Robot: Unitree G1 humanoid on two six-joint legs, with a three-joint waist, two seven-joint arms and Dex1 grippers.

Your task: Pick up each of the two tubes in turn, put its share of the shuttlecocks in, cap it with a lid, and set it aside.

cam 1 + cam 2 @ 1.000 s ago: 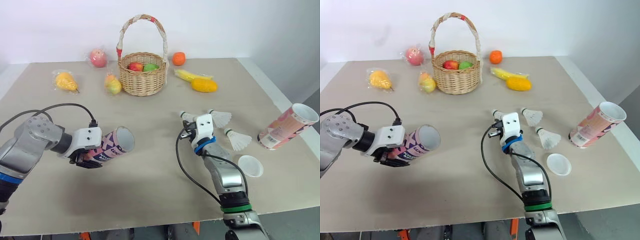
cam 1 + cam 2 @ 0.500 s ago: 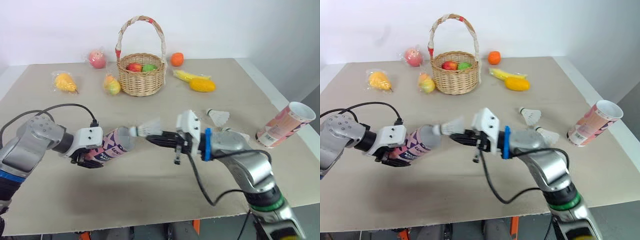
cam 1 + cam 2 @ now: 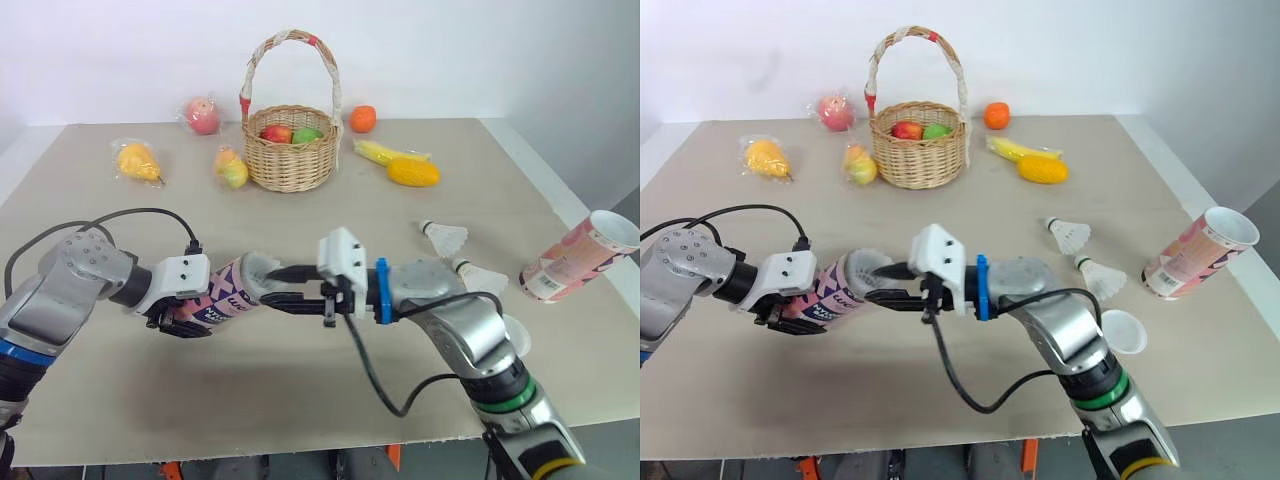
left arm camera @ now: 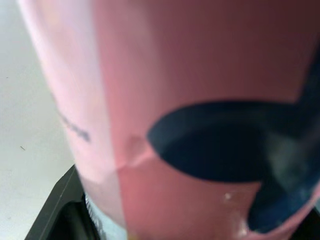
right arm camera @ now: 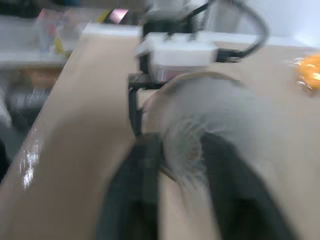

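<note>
1. The left gripper (image 3: 185,316) is clamped on the tube (image 3: 232,288), held level with its mouth facing 3 o'clock.
2. The right gripper (image 3: 272,286) has let go of a shuttlecock (image 5: 186,137) in that mouth.
3. Good practice: align the two axes, push toward 9 o'clock, and release only once it is seated inside.

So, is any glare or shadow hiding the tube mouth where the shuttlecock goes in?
Left eye view: even light, no glare on the table; the tube mouth is lit, with the right gripper dark against it. Right wrist view: the shuttlecock feathers read pale between its fingers at the rim, not washed out.
</note>
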